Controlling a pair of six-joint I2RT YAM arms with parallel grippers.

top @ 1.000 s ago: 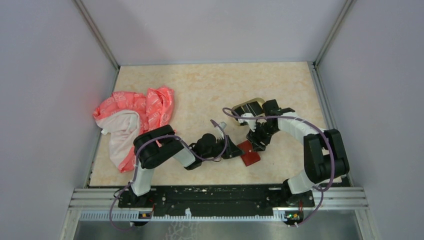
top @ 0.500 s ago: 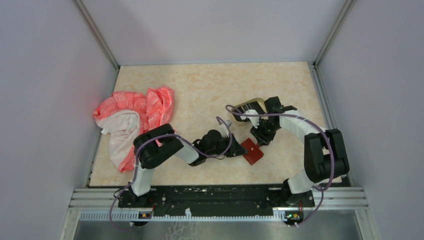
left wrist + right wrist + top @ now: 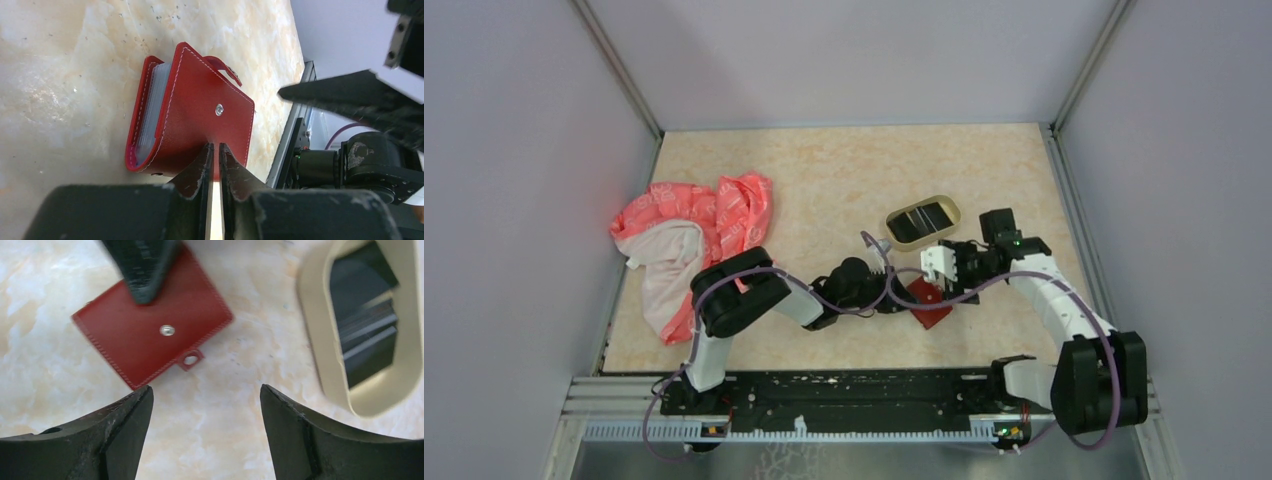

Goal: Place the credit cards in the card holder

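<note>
The red card holder [image 3: 931,304] [image 3: 195,115] [image 3: 150,335] lies on the table with its snap tab loose and clear sleeves showing at its open side. My left gripper [image 3: 904,300] [image 3: 215,146] is shut on the edge of its top cover. My right gripper [image 3: 932,272] [image 3: 206,390] hangs open and empty above bare table, between the card holder and the tray. Dark credit cards [image 3: 921,220] [image 3: 367,315] with pale stripes lie in the oval tan tray [image 3: 892,222] [image 3: 312,315].
A crumpled pink and white cloth bag [image 3: 694,235] lies at the left side of the table. Grey walls close in the table at the left, back and right. The arm bases and a metal rail [image 3: 864,400] run along the near edge.
My right arm has drawn back to the right, uncovering the tray, and its jaws have opened wider. The left gripper has kept its hold on the card holder.
</note>
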